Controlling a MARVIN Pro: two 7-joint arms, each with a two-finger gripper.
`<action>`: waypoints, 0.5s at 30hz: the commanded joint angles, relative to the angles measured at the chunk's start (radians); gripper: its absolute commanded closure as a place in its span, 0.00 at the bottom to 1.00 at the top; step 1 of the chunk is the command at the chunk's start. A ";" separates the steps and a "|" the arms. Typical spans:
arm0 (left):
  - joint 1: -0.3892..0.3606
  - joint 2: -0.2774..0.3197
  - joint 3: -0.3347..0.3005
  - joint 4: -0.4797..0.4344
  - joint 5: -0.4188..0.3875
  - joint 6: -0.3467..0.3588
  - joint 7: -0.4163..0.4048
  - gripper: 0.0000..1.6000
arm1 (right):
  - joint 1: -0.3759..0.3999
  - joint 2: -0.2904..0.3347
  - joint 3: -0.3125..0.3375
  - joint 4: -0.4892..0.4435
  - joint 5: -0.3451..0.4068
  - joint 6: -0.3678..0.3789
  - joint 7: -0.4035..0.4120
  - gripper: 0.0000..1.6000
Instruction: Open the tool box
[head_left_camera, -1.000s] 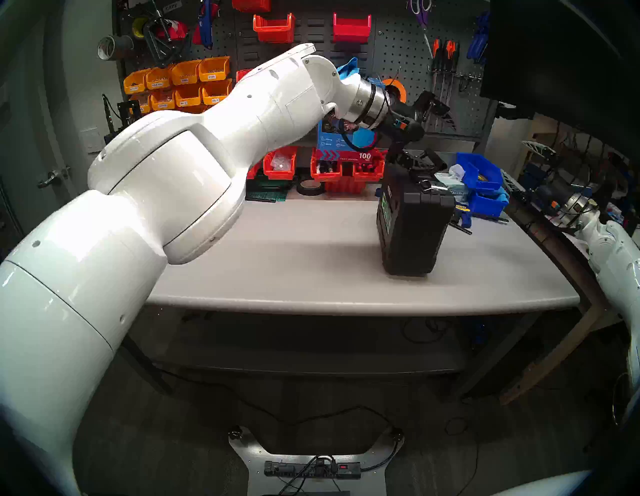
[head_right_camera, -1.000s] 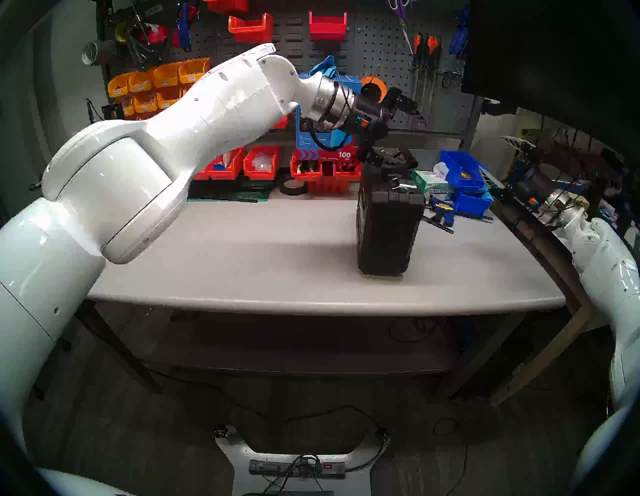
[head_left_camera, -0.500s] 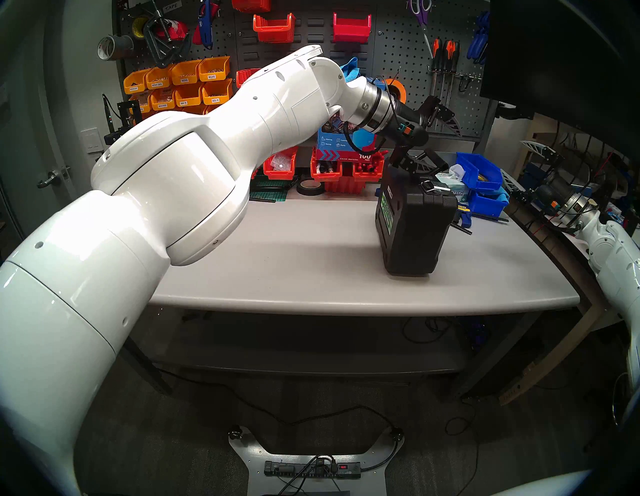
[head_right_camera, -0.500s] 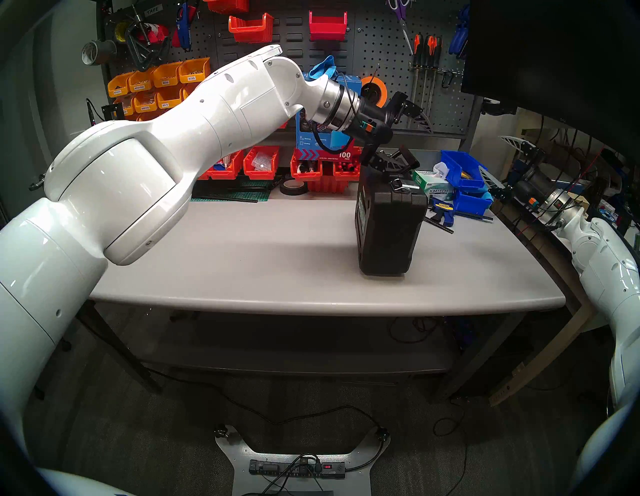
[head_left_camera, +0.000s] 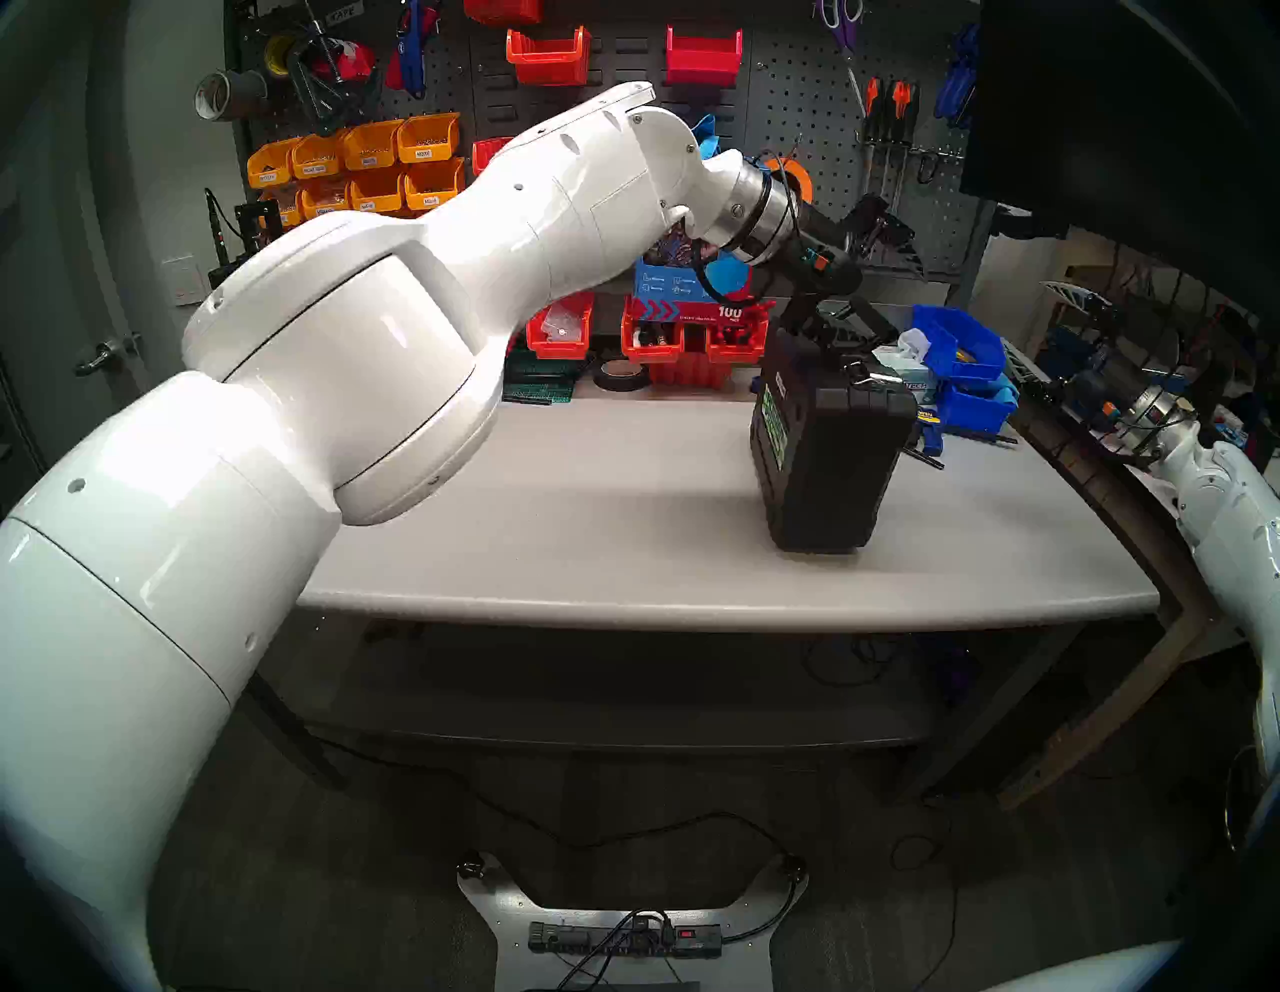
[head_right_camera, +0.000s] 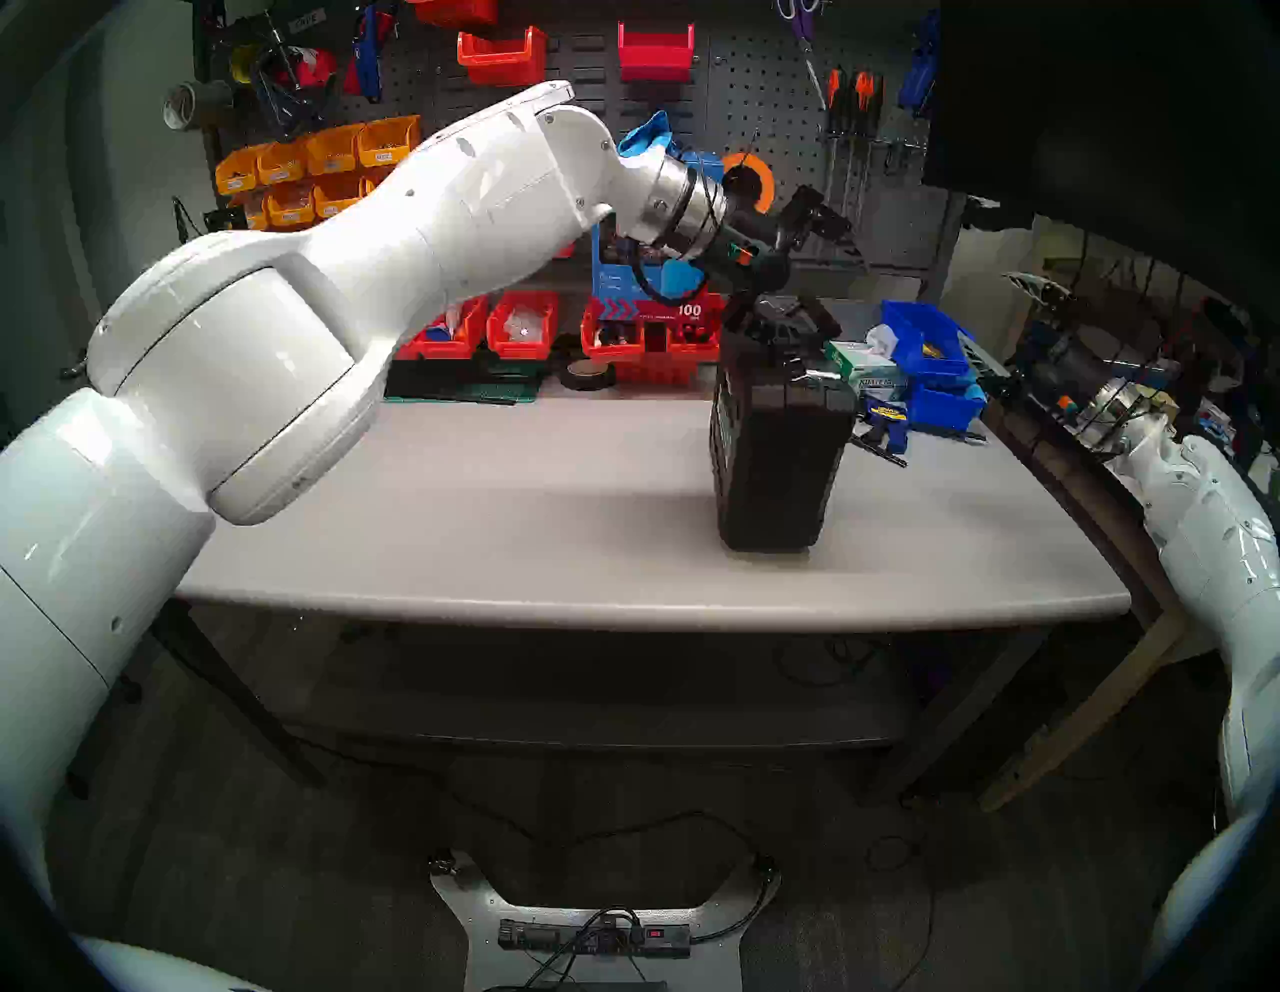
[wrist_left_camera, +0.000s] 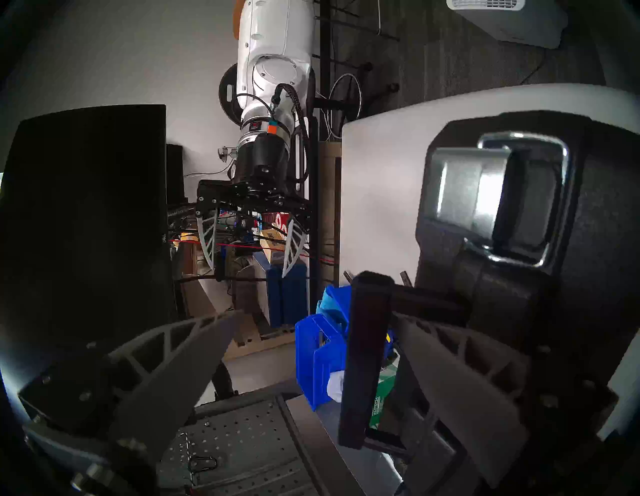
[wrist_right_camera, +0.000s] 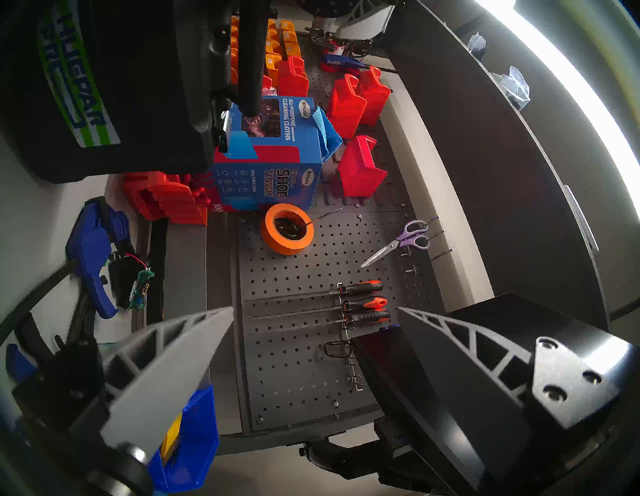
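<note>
Left pincer (wrist_left_camera: 317, 313): jaws stand wide, nothing gripped. The black handle (wrist_left_camera: 365, 346) of the tool box (head_left_camera: 831, 464) lies in the gap, close against my right-hand finger and well clear of the other. I judge the wide setting is there so that the bar fits between the fingers with room to spare.

Just past the fingertips, on the same top face as the handle: one silver latch (wrist_left_camera: 502, 204), lying flat, so apparently not yet released. The box hangs below the pincer, standing on its narrow end on the table (head_left_camera: 589, 499), labelled face on the side my arm comes from. That puts handle and latch uppermost, hence the approach from above.

Beyond the box, away from my arm: blue bins (head_left_camera: 959, 343), a tissue box (head_left_camera: 907, 377).

Far out, off the table edge: right pincer (wrist_right_camera: 313, 311), also wide, empty, probably parked clear.

Count: tool box 1; handle 1; latches seen 1 (a second cannot be made out); blue bins 2; pincers 2.
</note>
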 joint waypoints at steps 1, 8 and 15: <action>0.008 -0.010 0.023 0.010 0.011 0.001 -0.013 0.27 | 0.007 0.009 0.007 -0.003 0.000 0.002 -0.007 0.00; 0.012 -0.011 0.036 0.021 0.014 0.001 -0.016 0.52 | 0.007 0.009 0.007 -0.003 0.000 0.002 -0.007 0.00; 0.017 -0.009 0.038 0.024 0.014 0.001 -0.013 0.44 | 0.007 0.009 0.007 -0.003 0.000 0.002 -0.007 0.00</action>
